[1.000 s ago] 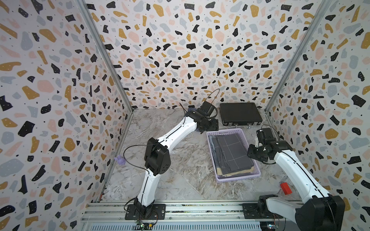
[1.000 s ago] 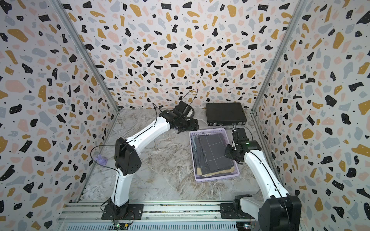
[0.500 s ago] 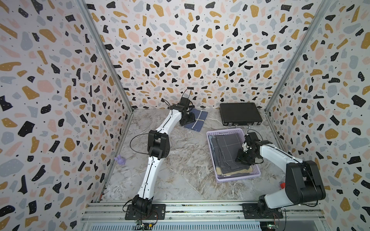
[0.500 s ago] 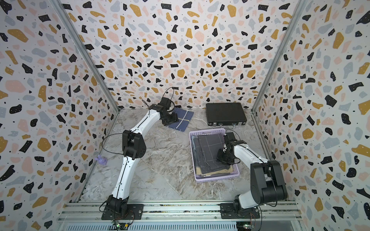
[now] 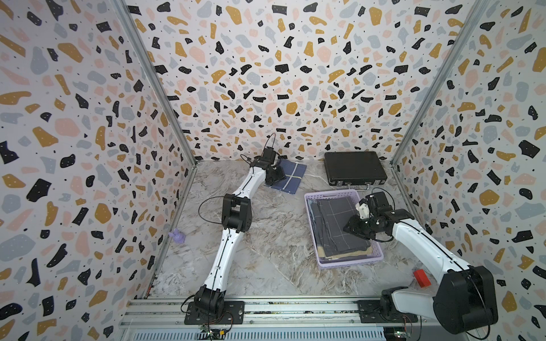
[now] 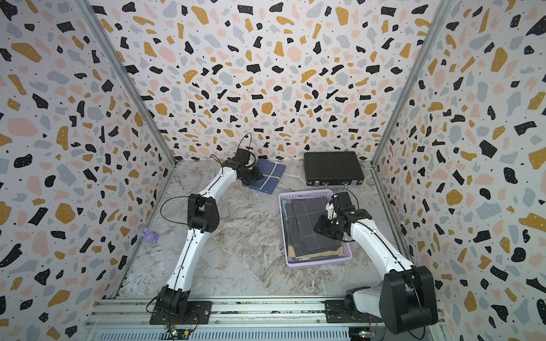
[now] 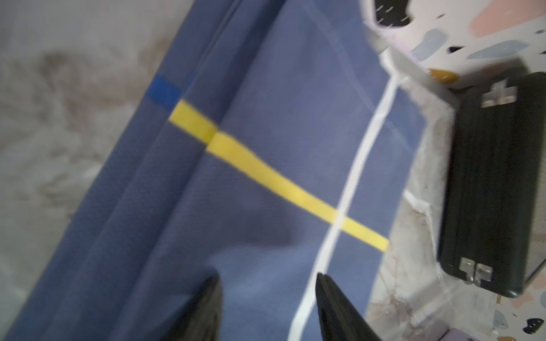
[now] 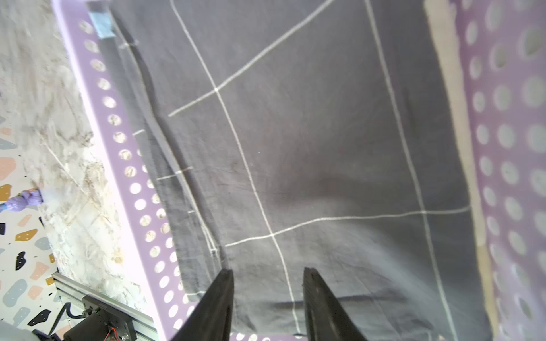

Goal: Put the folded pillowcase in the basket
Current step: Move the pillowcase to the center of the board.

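Beyond the far left corner of the basket (image 5: 330, 195), outside it and clear of its rim, the folded blue pillowcase (image 5: 291, 177) lies flat on the marbled tabletop (image 5: 266, 254). The black case (image 5: 354, 171) stands beyond the basket's far rim. The left gripper (image 5: 275, 176) sits at the pillowcase's side turned away from the basket, so the cloth stretches from the fingers toward the basket and the case. In the left wrist view the left gripper (image 7: 269, 277) shows its two fingers (image 7: 334, 307) partly apart, with blue fabric filling the gap between them beside the white stripe. Whether the tips already press or pinch the cloth cannot be told. The pillowcase's outline looks nearly square in both top views, so no long axis can be named; its stacked fold edges run along the side away from the basket. The left arm is plainly the nearer one. The right gripper (image 5: 353, 227) hangs within the basket's outline above the grey checked cloths (image 5: 339, 224) already lying inside. In the right wrist view the right gripper (image 8: 268, 270) has its fingers parted and grips nothing. The coming move probably calls for the left fingers to close on the cloth and carry it diagonally to the basket.
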`<state>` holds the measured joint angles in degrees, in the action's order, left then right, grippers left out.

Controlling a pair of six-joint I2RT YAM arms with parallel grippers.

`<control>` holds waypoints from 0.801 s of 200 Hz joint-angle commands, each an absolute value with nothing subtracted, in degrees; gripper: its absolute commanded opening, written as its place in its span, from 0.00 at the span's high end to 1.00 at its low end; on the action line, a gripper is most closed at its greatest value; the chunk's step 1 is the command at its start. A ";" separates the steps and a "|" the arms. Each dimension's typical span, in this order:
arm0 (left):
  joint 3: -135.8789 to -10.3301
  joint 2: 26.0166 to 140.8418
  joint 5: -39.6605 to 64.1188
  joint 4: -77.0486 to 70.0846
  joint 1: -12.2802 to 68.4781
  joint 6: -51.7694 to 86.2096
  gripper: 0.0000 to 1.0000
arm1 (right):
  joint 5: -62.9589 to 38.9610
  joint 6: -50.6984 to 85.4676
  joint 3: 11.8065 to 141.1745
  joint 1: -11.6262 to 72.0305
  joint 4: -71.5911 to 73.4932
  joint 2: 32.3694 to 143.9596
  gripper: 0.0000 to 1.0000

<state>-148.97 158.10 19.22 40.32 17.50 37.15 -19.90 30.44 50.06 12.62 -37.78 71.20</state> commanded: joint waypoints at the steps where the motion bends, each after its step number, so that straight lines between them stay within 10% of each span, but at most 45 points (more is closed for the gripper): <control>1: -143.86 160.02 21.46 43.79 17.82 40.08 0.45 | -20.04 31.11 52.27 13.01 -40.98 68.20 0.56; 160: -58.03 101.53 11.67 36.46 22.61 49.77 0.46 | -21.52 30.61 61.51 13.44 -48.53 54.24 0.53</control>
<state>-68.38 106.85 13.54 35.62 19.33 46.17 -20.08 30.70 58.92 13.10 -46.41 55.42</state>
